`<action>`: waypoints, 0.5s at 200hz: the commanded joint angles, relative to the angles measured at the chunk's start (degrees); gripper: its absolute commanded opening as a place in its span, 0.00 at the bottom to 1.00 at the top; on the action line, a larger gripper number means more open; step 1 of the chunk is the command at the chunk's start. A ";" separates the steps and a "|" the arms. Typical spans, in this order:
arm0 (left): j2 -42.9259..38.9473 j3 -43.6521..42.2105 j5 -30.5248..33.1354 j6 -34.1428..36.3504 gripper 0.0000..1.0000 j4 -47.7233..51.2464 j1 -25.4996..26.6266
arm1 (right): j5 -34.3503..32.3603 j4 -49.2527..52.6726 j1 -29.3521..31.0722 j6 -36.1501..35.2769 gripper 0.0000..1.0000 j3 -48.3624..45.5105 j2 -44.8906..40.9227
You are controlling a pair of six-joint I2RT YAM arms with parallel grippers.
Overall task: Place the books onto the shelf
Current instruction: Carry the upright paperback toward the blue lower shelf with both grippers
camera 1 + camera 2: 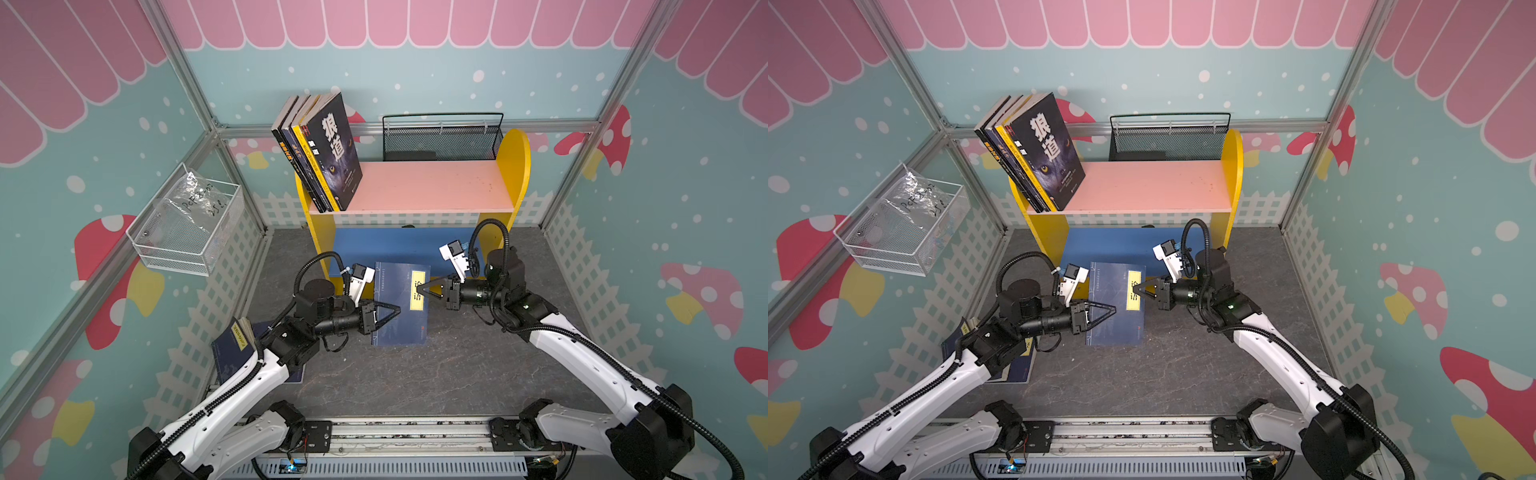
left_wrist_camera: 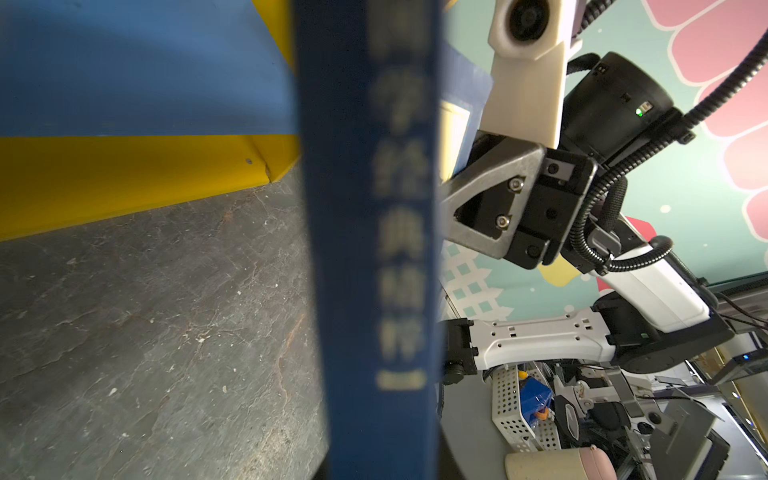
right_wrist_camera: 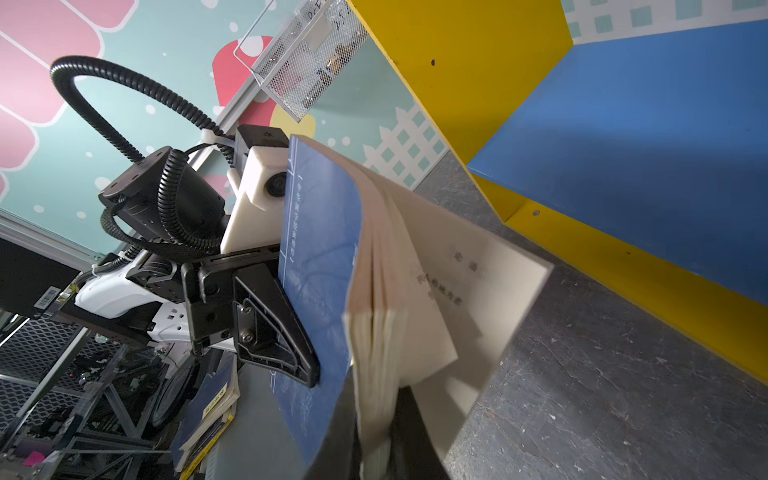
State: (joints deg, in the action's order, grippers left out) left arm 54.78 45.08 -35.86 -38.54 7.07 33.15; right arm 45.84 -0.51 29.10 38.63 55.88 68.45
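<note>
We see the shelf (image 1: 517, 166) standing just beyond both grippers, its blue lower board lower than them. A navy book (image 1: 399, 307) with a yellow title label spans the gap between the two grippers, cover towards us. Four books (image 1: 328, 153) lean together on the pink upper board, above and beyond the left gripper (image 1: 392, 313). A small stack of navy books (image 1: 230, 353) lies behind that gripper, beside its arm. The left gripper is pressed together on the navy book's spine edge. The right gripper (image 1: 422, 289) straddles the opposite edge, where loose pages fan out; we cannot tell whether it pinches them.
</note>
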 commanded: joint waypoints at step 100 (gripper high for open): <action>-1.85 7.73 1.48 -4.81 0.00 -2.56 -2.67 | 3.74 -21.83 -0.65 10.79 0.77 -16.46 -9.80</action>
State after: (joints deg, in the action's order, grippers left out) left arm 52.03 50.59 -33.23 -40.99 8.45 30.76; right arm 47.37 -13.58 28.49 45.15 41.45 61.45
